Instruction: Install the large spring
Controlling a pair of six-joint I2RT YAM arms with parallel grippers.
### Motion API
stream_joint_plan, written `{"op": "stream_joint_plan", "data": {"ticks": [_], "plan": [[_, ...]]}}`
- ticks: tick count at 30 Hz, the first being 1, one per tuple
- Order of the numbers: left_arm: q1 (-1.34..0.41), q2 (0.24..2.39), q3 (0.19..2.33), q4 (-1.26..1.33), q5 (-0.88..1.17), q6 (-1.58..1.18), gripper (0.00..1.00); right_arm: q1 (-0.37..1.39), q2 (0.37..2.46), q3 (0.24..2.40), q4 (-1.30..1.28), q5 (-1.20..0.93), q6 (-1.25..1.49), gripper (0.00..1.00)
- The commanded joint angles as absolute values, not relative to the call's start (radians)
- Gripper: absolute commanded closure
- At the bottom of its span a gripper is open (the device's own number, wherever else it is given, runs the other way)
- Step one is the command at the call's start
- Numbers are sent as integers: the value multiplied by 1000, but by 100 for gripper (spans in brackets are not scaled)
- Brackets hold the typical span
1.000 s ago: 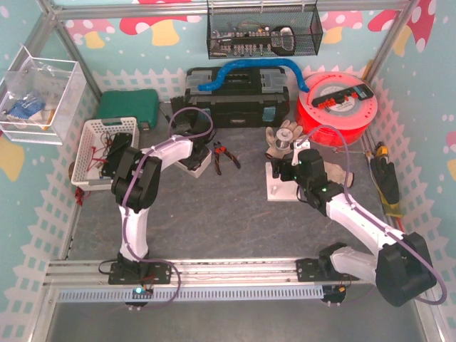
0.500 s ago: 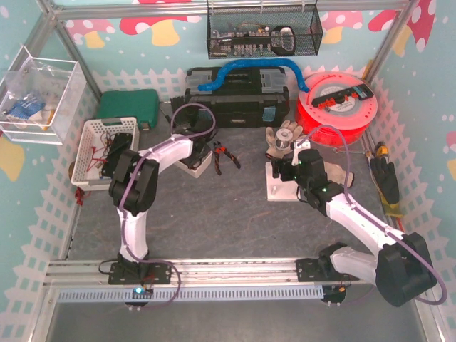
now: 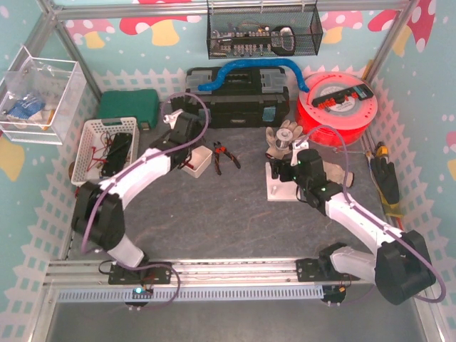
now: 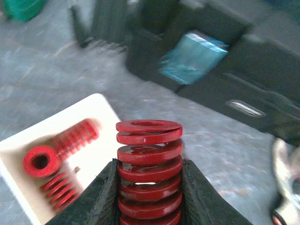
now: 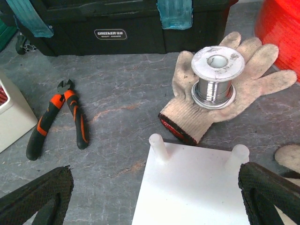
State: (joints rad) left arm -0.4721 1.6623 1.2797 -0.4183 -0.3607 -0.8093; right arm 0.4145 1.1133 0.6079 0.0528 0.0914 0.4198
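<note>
My left gripper is shut on a large red spring, held upright above the white tray that holds other red springs. In the top view the left gripper is over that tray. My right gripper is open and empty over the white base plate, which has two upright white pegs. The plate also shows in the top view under the right gripper.
Orange-handled pliers lie left of the plate. A work glove carries a wire spool. A black toolbox, a red reel, a green case and a white basket stand at the back.
My left arm has stretched out and its gripper has risen from the tray toward the back. The right arm has not moved.
</note>
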Motion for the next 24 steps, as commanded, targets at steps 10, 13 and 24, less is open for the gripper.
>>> {"op": "stream_joint_plan", "data": {"ticks": [10, 13, 24], "plan": [[-740, 1387, 693, 569, 54, -165, 100, 424, 1151, 687, 13, -214, 483, 9], [-802, 1381, 568, 786, 102, -46, 100, 428, 1150, 671, 72, -361, 547, 17], [-848, 1405, 324, 1173, 147, 119, 100, 615, 1140, 703, 151, -511, 607, 23]]}}
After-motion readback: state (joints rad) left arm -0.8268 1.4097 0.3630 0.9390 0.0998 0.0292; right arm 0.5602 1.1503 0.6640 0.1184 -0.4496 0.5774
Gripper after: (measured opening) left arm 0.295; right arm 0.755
